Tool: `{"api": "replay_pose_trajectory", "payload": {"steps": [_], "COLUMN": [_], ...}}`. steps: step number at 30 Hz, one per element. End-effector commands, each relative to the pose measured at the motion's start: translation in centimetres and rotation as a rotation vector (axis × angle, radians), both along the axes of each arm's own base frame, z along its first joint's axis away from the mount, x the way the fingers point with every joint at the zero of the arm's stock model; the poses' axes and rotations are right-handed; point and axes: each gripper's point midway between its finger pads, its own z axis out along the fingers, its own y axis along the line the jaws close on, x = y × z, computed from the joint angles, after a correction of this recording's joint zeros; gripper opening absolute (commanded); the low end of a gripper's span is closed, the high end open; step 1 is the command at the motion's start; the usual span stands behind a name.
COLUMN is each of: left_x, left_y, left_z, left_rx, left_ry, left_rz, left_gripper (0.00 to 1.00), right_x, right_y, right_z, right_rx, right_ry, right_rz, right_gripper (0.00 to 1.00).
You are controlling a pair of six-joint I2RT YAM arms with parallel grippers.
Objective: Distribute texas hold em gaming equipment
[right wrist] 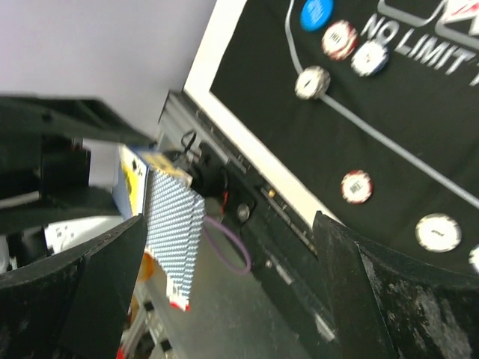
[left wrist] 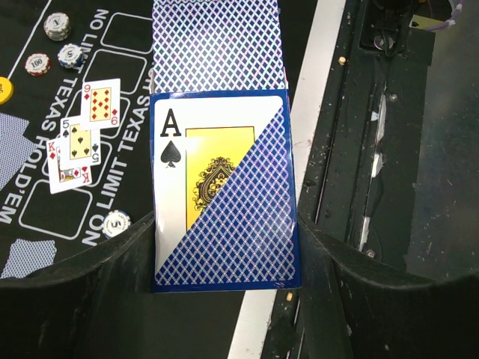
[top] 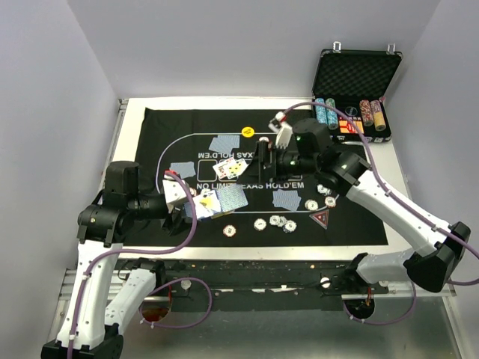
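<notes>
My left gripper (left wrist: pixel 224 258) is shut on a deck of blue-backed playing cards (left wrist: pixel 224 187) with an ace of spades face. One card (left wrist: pixel 217 45) sticks out forward from it. In the top view the left gripper (top: pixel 198 203) holds the deck (top: pixel 223 200) over the mat's near left. My right gripper (top: pixel 262 155) is open and empty above the mat's centre. In its wrist view the right gripper (right wrist: pixel 224 299) faces the held deck (right wrist: pixel 172 247). Three face-up cards (top: pixel 230 167) lie mid-mat. Poker chips (top: pixel 260 224), a yellow button (top: pixel 248 132) and a dark red triangular marker (top: pixel 319 218) lie on the mat.
Face-down blue cards lie at the mat's far middle (top: pixel 223 143), left (top: pixel 182 169) and near right (top: pixel 287 199). A blue button (right wrist: pixel 316 12) shows in the right wrist view. The open black case (top: pixel 355 82) with chip stacks stands at the back right. The black felt mat (top: pixel 352 224) covers the white table.
</notes>
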Motion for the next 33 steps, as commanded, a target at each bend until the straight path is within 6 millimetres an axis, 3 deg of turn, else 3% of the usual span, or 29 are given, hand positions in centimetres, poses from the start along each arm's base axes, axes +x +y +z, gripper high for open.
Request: {"api": "replay_pose_trajectory", "payload": {"steps": [1,9,15,21,33], "left_x": [0.3,0.5,0.5,0.5,0.4], "left_y": [-0.4,-0.5,-0.4,-0.4,-0.6], "left_z": [0.5,0.6,0.6,0.5,0.7], "left_rx": [-0.032,-0.035,-0.034,-0.034,-0.045], "left_ry": [-0.01,-0.011,-0.014,-0.011,-0.012], "left_rz": [-0.016,-0.013,-0.012,-0.012,-0.018], "left_gripper": [0.2,0.2,0.2,0.2,0.2], "right_x": [-3.7,-5.4,-4.9,-4.0,-2.7], "right_y": [1.9,3.7,3.7,3.6,0.5], "right_z": [-1.2,-3.5,-6.0,-5.4,-4.6], "right_rx": [-0.01,-0.075,-0.122,-0.115,-0.215], "right_ry": [0.05,0.061,0.088,0.071,-0.016], "right_rz": [0.108,0.126,0.088,0.032,-0.08], "right_gripper": [1.0,1.0,1.0,0.88,0.72]}}
